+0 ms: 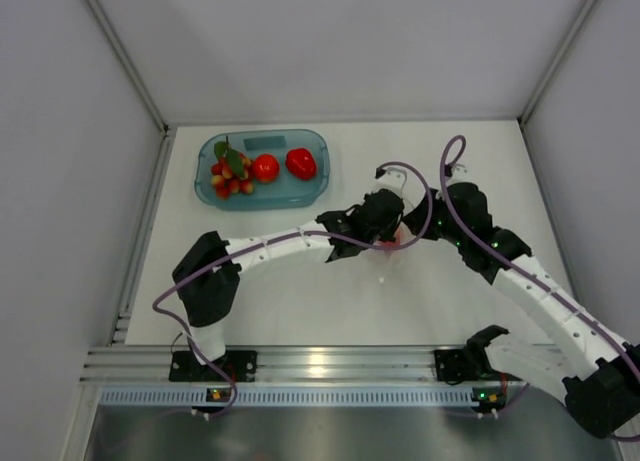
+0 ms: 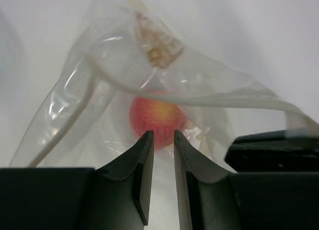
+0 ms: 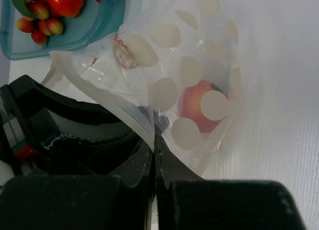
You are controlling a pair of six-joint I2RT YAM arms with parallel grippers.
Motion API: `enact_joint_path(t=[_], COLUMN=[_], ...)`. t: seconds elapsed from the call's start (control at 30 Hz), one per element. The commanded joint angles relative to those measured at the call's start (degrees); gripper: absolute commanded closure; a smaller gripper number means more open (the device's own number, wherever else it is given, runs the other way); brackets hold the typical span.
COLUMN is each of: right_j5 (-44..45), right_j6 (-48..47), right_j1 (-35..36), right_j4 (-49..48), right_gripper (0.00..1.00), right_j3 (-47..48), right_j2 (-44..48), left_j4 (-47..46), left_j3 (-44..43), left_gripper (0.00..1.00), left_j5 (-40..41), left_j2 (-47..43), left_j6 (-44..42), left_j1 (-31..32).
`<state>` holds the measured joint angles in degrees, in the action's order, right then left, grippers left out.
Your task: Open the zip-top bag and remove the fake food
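The zip-top bag, clear with white dots, is held up off the table at the middle, its mouth pulled open. A pink peach lies inside it; it shows behind the dots in the right wrist view and as a red spot from above. My right gripper is shut on the bag's zip edge. My left gripper is open, fingertips at the bag's mouth just in front of the peach. The berry cluster, tomato and red pepper lie in the tray.
The translucent teal tray stands at the back left; its corner shows in the right wrist view, close behind the bag. White walls enclose the table on three sides. The right gripper's black body sits right beside the left fingers.
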<state>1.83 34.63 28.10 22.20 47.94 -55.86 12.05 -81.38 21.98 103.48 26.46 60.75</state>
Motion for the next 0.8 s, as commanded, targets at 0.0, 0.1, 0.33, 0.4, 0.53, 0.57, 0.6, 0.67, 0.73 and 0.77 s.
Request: enact_joint_path(t=[0.0,0.1,0.33,0.4,0.53,0.57,0.6,0.67,0.73,0.77], right_j5=[-0.3,-1.6,-6.0,-7.3,-9.7,-10.3,-10.4,-10.8,-11.2,-11.7], right_j6=[-1.4,-1.8,-2.6,-3.3,-4.0,-4.3,-4.5,-4.7,-4.9,-4.9], right_j1=[-2.3,-4.2,-8.8,-10.4,-13.2,-13.4,-13.6,-14.0,-14.2,-14.3], right_j4=[-1.6,-1.5,-2.0,-1.8,-2.0,-1.8,-1.9,-1.8,-1.8,-1.8], right_gripper=[1.0,1.0,1.0,1.0,1.0,1.0,1.0,1.0,1.0,1.0], right_j3=[0.0,-1.1,-4.2,-5.2,-6.9,-7.3,-7.5,-8.0,-8.3,-8.3], right_j2=[1.8,2.0,3.3,3.6,4.0,4.3,4.4,4.8,5.0,5.1], left_j4=[-3.4,-3.4,-3.4,-3.3,-3.4,-3.4,-3.4,-3.3,-3.3,-3.2], left_j3=[-3.3,-4.1,-7.0,-8.2,-9.5,-9.7,-10.0,-10.2,-10.6,-10.8], left_gripper=[0.71,0.67,0.61,0.6,0.54,0.53,0.51,0.44,0.37,0.37], left_j5=[1.6,2.2,-1.3,-1.6,-2.3,-2.3,-2.3,-2.2,-2.5,-3.7], left_j2=[1.7,3.4,8.1,10.0,12.6,13.7,13.9,15.0,15.6,16.5], left_j6=[0.3,0.4,0.8,0.8,1.3,1.3,1.2,1.1,1.1,1.1], left_j1=[-0.5,-0.7,-1.6,-1.8,-2.6,-2.7,-2.9,-3.3,-3.6,-3.8])
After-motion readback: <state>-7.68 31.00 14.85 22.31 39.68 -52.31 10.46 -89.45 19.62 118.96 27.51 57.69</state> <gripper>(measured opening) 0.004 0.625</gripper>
